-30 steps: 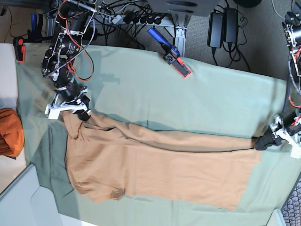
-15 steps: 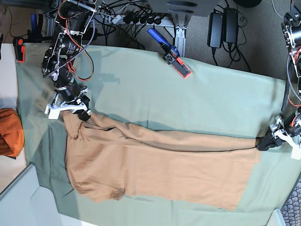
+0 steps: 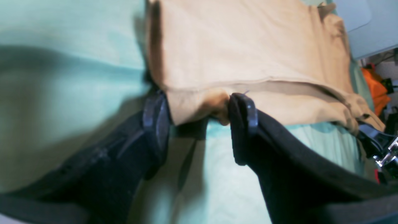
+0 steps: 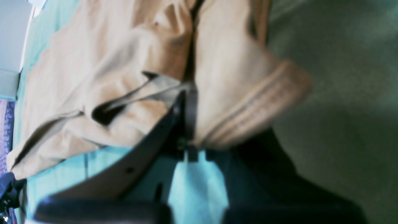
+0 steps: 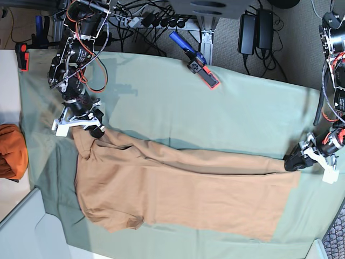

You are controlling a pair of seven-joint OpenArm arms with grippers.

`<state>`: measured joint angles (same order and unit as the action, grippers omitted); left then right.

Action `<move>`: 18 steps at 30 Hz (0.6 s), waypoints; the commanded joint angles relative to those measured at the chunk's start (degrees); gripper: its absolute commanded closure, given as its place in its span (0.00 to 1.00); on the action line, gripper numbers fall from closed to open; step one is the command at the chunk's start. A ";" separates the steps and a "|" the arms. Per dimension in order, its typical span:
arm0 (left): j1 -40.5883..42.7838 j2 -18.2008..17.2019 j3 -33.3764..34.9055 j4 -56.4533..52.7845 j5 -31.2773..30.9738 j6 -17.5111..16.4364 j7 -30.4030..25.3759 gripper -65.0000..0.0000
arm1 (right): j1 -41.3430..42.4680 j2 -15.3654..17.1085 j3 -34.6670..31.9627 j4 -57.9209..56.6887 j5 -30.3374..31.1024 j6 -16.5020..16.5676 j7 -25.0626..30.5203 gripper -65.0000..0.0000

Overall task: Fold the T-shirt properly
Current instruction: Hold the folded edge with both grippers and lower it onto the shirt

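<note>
Both grippers at T-shirt (image 5: pixel 183 186) — R seemingly clamped.

Bench surroundings, base view.
Green table cloth (image 5: pixel 161 91) spread flat; orange cloth bundle (image 5: pixel 11 151) left; blue-and-red clamp (image 5: pixel 195 60) near far edge.

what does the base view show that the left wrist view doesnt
Only the base view: the whole T-shirt folded lengthwise, the power bricks on the floor, the blue and red clamp, and both arms. Only the left wrist view: the left gripper up close, jaws apart around the shirt's hem corner. Both show the shirt, the green table cloth, the orange cloth and the right gripper at the collar end.
</note>
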<state>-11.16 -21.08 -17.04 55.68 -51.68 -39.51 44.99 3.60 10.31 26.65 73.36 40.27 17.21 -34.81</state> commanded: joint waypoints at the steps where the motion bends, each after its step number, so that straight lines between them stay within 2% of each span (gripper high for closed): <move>1: -1.07 -0.59 -0.11 0.59 -0.81 -0.49 -0.66 0.49 | 0.63 0.63 0.11 0.79 0.68 4.74 0.44 1.00; 5: -1.22 -0.55 -0.11 0.59 -0.79 -0.49 -1.53 0.50 | 0.63 0.63 0.11 0.79 0.70 4.74 0.44 1.00; 6: -1.31 -0.55 -0.11 0.59 -0.83 -0.49 -1.53 0.54 | 0.63 0.63 0.11 0.79 0.70 4.74 0.44 1.00; 7: -1.40 -0.55 -0.11 0.59 -0.81 -0.49 -1.53 0.63 | 0.63 0.63 0.11 0.79 0.70 4.74 0.44 1.00; 10: -1.40 -0.55 -0.11 0.59 -0.81 -0.49 -1.53 1.00 | 0.66 0.63 0.11 0.79 0.70 4.81 0.46 1.00; 13: -1.40 -0.68 -0.11 0.61 -1.22 -0.49 -0.59 1.00 | 0.66 0.92 0.11 0.79 1.75 5.92 0.42 1.00; 16: -1.36 -1.57 -0.11 0.92 -10.86 -0.49 9.14 1.00 | 0.63 2.08 0.11 0.96 3.37 6.73 -0.96 1.00; 18: -1.18 -2.54 -0.11 1.44 -14.40 -0.49 13.88 1.00 | 0.48 3.37 0.11 1.01 5.11 6.86 -2.49 1.00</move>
<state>-11.27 -22.50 -16.91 56.03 -64.82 -39.48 59.59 3.46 12.64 26.61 73.38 44.56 17.80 -37.93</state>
